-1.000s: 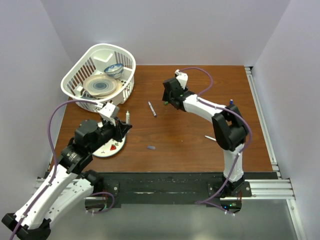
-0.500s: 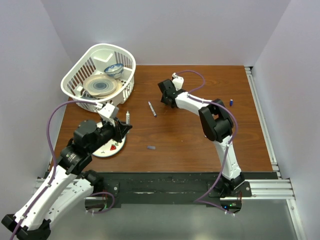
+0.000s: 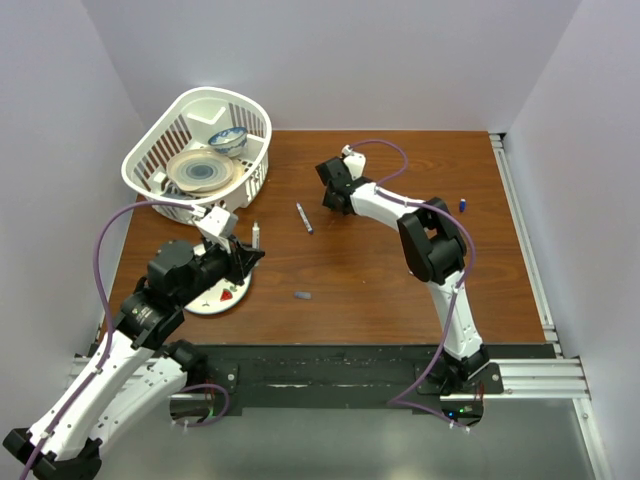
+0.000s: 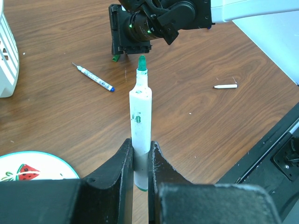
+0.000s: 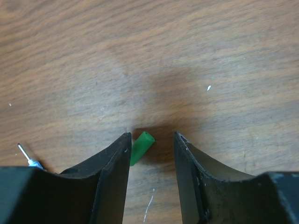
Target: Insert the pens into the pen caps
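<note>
My left gripper (image 3: 248, 252) is shut on a white pen (image 4: 140, 116) with a green tip and holds it upright above the table; the pen also shows in the top view (image 3: 256, 235). My right gripper (image 5: 151, 136) is open and low over the table, its jaws on either side of the green cap (image 5: 141, 147), which lies nearer the left finger. The top view shows this gripper (image 3: 332, 200) at the table's middle back. A second pen (image 3: 303, 218) with a blue tip lies left of it. A third pen (image 4: 225, 86) lies further right. A blue cap (image 3: 462, 205) and a grey-purple cap (image 3: 301, 295) lie apart.
A white basket (image 3: 150, 160) holding a plate and a bowl stands at the back left. A small white plate (image 3: 215, 300) with a watermelon print lies under my left arm. A metal rail (image 3: 525, 250) runs along the table's right edge.
My right arm has swung its elbow inward and its gripper has moved left and down over the green cap. My left arm has held still with the pen.
</note>
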You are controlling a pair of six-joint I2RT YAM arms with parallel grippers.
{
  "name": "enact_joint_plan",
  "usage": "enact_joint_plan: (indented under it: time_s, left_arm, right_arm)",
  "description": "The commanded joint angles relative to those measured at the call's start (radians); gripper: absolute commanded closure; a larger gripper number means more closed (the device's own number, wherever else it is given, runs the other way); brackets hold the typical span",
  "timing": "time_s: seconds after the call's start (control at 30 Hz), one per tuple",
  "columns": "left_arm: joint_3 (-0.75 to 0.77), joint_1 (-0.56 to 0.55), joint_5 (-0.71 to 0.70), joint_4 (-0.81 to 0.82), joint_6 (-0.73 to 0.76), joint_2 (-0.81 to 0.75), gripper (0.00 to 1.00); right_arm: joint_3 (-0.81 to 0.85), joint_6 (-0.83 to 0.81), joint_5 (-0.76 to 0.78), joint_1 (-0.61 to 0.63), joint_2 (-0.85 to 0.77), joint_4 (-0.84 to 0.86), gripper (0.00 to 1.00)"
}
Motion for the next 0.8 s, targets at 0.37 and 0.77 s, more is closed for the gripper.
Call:
enact_joint_plan:
  time_s: [0.37, 0.77]
  left_arm:
    - [-0.007, 0.005, -0.033, 0.012, 0.013, -0.021, 1.00]
    - [-0.007, 0.005, -0.036, 0.010, 0.012, -0.027, 1.00]
  right_arm:
    - [0.108, -0.011, -0.010, 0.023, 0.066, -0.097, 0.59]
    - [0.048, -0.117, -0.048, 0.024, 0.027, -0.139, 0.74]
